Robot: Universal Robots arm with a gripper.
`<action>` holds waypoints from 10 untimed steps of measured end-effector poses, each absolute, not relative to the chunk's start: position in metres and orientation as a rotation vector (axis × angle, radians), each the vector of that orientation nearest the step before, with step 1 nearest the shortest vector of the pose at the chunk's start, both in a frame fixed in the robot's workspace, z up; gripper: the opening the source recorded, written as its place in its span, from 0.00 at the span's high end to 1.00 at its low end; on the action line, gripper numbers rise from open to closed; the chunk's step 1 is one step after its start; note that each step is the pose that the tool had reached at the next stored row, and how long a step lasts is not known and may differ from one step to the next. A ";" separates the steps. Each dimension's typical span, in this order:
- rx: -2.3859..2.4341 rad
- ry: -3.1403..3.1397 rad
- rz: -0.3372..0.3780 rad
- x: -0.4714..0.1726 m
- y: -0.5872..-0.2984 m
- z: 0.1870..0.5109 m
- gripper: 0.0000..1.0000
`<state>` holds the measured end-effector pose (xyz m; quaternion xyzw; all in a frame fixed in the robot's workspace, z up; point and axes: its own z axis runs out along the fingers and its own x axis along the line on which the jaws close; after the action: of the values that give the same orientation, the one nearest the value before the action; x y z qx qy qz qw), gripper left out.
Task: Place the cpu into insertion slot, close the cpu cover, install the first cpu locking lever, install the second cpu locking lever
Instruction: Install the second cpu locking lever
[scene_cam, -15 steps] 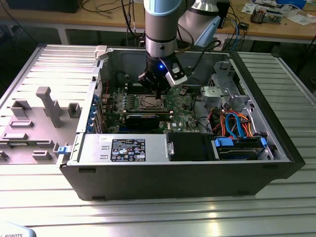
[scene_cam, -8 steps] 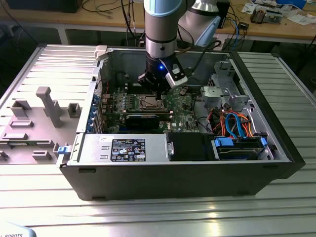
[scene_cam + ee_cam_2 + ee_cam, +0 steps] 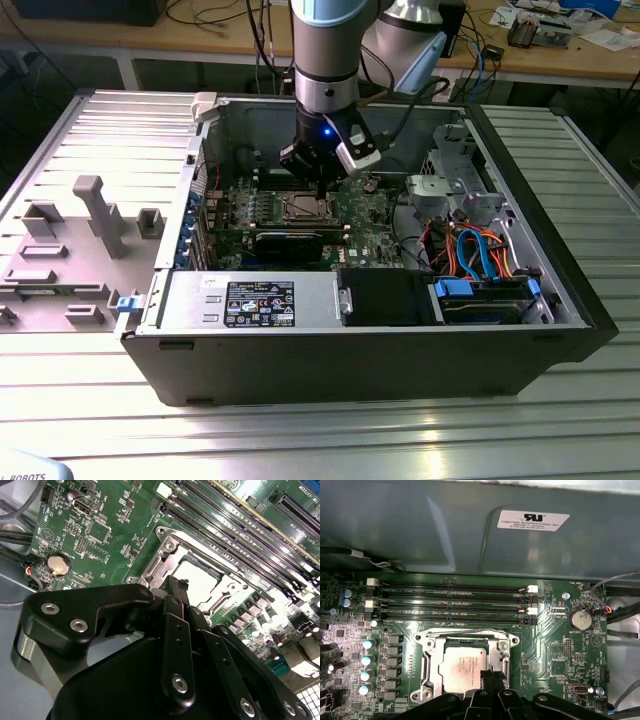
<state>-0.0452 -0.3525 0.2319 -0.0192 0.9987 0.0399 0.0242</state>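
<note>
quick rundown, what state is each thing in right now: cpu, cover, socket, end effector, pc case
cpu: seated flat in the insertion slot
insertion slot: occupied by the cpu
cpu cover: down, framing the cpu
end effector: fingertips together, at the cover's edge
computer case: side panel off, interior exposed

An open case (image 3: 400,360) lies on a slatted table (image 3: 560,420). Inside: green board (image 3: 555,645), black memory slots (image 3: 455,600), coin battery (image 3: 580,619), blue cables (image 3: 480,250). Grey fixtures (image 3: 90,215) stand beside the case.
</note>
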 end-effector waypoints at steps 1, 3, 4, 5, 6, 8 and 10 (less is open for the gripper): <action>-0.060 3.090 0.125 -0.045 -0.353 0.232 0.89; -0.060 3.090 0.126 -0.045 -0.353 0.232 0.89; -0.060 3.090 0.126 -0.045 -0.353 0.232 0.89; -0.060 3.090 0.126 -0.045 -0.354 0.232 0.89; -0.059 3.090 0.127 -0.045 -0.354 0.232 0.89; -0.059 3.090 0.131 -0.045 -0.356 0.232 0.89; -0.059 3.090 0.134 -0.045 -0.358 0.232 0.89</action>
<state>-0.0452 -0.3582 0.2320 -0.0191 0.9986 0.0432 0.0243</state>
